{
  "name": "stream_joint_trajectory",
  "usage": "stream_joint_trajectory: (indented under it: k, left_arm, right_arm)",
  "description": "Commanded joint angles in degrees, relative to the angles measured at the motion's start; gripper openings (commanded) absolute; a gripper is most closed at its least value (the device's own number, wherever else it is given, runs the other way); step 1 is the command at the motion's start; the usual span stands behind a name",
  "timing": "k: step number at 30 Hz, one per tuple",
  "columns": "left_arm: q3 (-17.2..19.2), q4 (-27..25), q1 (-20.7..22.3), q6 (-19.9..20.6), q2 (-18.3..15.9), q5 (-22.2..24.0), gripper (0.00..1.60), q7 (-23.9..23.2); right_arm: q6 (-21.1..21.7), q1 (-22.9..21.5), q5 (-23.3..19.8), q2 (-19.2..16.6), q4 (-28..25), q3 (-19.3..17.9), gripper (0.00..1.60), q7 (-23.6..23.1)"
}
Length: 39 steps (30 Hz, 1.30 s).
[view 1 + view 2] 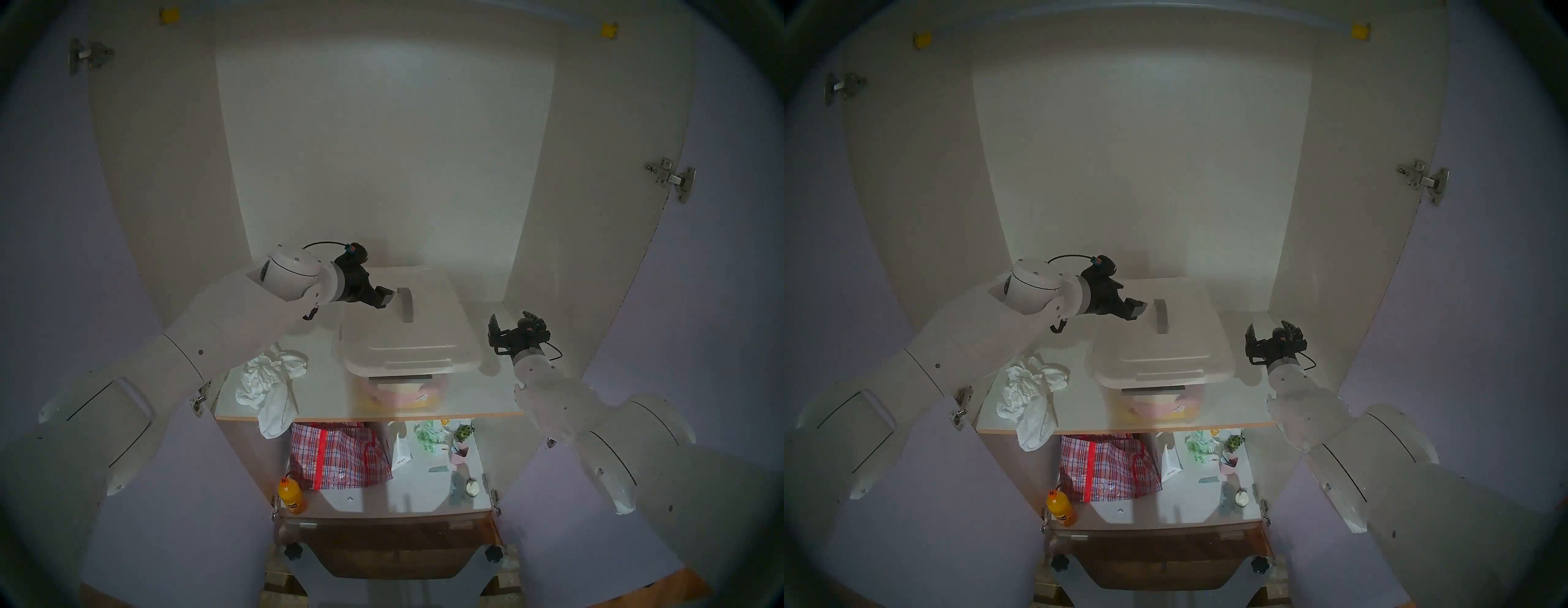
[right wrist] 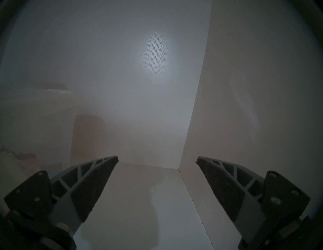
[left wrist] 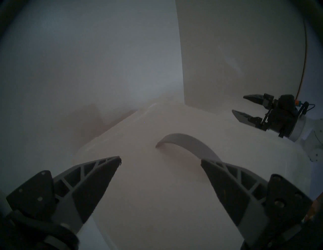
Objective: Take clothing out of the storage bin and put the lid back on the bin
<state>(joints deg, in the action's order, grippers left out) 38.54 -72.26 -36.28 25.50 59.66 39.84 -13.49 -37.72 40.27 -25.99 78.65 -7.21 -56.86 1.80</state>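
**Lid on bin, garment on shelf, both grippers empty**

Head views: the storage bin (image 1: 403, 388) stands on the upper cupboard shelf (image 1: 479, 399) with the lid (image 1: 428, 322) resting on top of it. Pink and yellow contents show through the clear front wall. The clothing (image 1: 271, 386), white and crumpled, lies on the shelf left of the bin, one end hanging over the front edge. The left gripper (image 1: 388, 297) hangs over the lid's left part, just beside the grey handle strip (image 1: 406, 305), jaws spread, nothing between them. The right gripper (image 1: 511, 327) is right of the bin, apart from it, jaws released. A red-checked bag (image 1: 339, 454) sits on the shelf below.

Left wrist: fingers wide apart over the lid; the handle strip curves toward the right-hand finger (image 3: 232, 188).

Right wrist: fingers (image 2: 90, 185) parted, empty, facing the cupboard's back corner.
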Motion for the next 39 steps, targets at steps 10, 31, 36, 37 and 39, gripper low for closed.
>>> stream_joint_trajectory:
  k: [10,31,36,37,39]
  left_arm:
    - [1.49,-2.77,-0.55,-2.16,3.03,1.78,1.6,1.62]
    - [-0.01,16.82,3.43,-7.59,12.58,1.1,1.6,0.71]
    - [-0.79,20.7,5.26,-8.5,14.28,0.54,1.6,-0.98]
    - [-1.16,20.53,5.68,-8.08,14.2,0.26,1.6,-0.85]
    - [-1.19,19.57,5.93,-7.68,13.69,0.26,1.6,-0.36]
  right_arm:
    - [-1.12,-1.47,0.17,-0.12,-0.92,-0.3,1.6,0.08]
    - [-0.98,-1.45,0.53,-0.09,-0.93,-0.64,1.6,0.1]
    - [-0.97,-1.45,0.61,-0.09,-0.94,-0.71,1.6,0.1]
    - [-0.96,-1.45,0.62,-0.09,-0.94,-0.71,1.6,0.1]
    - [-0.99,-1.44,0.65,-0.09,-0.94,-0.75,1.6,0.1]
